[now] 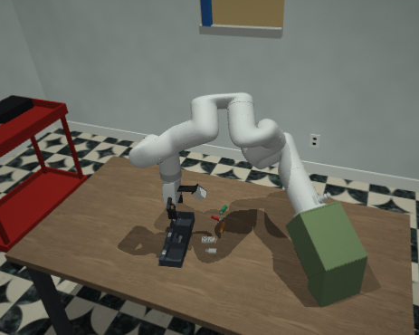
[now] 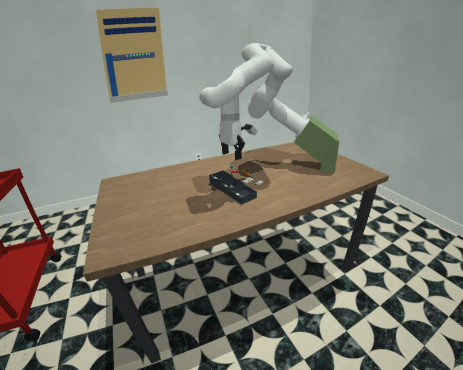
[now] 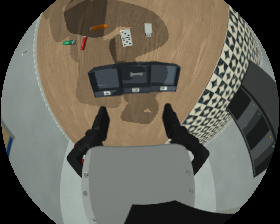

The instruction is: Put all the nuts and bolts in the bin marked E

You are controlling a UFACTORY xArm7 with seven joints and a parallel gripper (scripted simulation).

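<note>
A dark three-compartment bin block [image 1: 171, 263] [image 2: 226, 190] [image 3: 121, 92] stands on the table. Its small white labels are too blurred to read. A grey bolt-like piece [image 1: 180, 238] [image 3: 136, 74] lies in the middle compartment. The outer two show no piece in the wrist view. My gripper [image 1: 176, 207] [image 2: 231, 152] [image 3: 135, 111] is open and empty, above the middle of the bin block. No loose nut or bolt shows on the table.
Beside the bins lie a green piece [image 1: 223, 209] [image 3: 69, 42], a red piece [image 1: 215, 217] [image 3: 83, 43], an orange piece [image 1: 222, 227] [image 3: 99, 27], a dotted white tile [image 1: 207, 239] [image 3: 126, 38] and a pale USB-stick-like piece [image 1: 211, 251] [image 3: 148, 30]. A big green block [image 1: 329, 234] [image 2: 316, 139] stands at the right.
</note>
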